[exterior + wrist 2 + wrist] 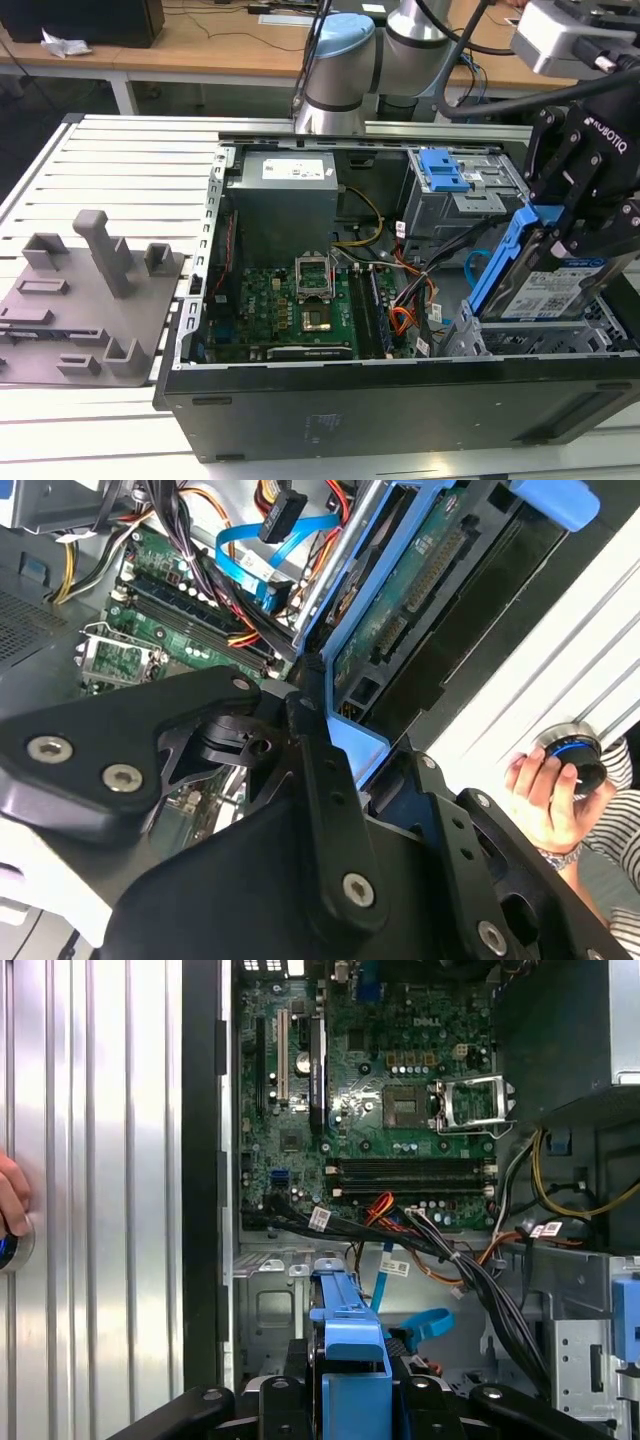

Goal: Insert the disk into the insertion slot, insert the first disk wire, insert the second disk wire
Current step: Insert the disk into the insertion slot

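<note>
The claw point(570, 232) pinched the disk point(548, 292) by its blue carrier, tilted, with its lower end at or just above the insertion slot point(545, 342), near the table's point(120, 160) edge at the exterior view's right. Seating it well likely meant squaring the disk with the bay before pushing, never forcing it askew. The blue cable point(418, 1324) and black wire bundle point(470, 1265) lay just beside the bay and could snag. The taller cage point(452, 185) stood near. A person's hand point(545, 800) rested on the table.
</note>
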Controlling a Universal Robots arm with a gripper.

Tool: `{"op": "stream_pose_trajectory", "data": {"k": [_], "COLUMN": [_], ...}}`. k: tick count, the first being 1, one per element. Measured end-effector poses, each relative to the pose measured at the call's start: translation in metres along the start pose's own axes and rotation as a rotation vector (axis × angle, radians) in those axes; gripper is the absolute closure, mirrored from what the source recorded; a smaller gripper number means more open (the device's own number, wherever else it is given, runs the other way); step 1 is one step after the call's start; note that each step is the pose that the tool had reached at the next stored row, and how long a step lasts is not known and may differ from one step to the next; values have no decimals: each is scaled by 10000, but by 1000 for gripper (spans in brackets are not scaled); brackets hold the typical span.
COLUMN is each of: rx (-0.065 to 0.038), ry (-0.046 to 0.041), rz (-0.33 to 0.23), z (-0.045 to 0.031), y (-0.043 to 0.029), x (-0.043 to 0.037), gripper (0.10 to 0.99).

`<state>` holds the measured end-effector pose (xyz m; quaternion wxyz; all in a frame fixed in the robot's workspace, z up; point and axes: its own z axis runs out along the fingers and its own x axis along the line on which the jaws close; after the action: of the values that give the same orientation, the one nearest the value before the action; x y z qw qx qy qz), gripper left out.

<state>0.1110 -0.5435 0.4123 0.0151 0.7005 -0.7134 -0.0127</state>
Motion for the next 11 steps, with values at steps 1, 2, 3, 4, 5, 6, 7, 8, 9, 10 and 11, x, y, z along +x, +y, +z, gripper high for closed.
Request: {"op": "stream_pose_trajectory", "data": {"k": [1,2,3,4,5,6,7,8,9,10,11], "rx": [0,0,0,0,0,0,0,0,0,0,0], "ry": [0,0,1,0,1,1,2,1,1,1,2], "rz": [0,0,0,0,0,0,0,0,0,0,0], "z": [13,23,42,55,64,76,83,88,90,90,90], "y": [0,-1,-2,-2,-3,-3,-3,-3,-4,-4,-3], "x": [0,0,0,0,0,0,-1,-1,0,0,0], "gripper": [718,718,718,718,718,718,718,718,718,718,718]}}
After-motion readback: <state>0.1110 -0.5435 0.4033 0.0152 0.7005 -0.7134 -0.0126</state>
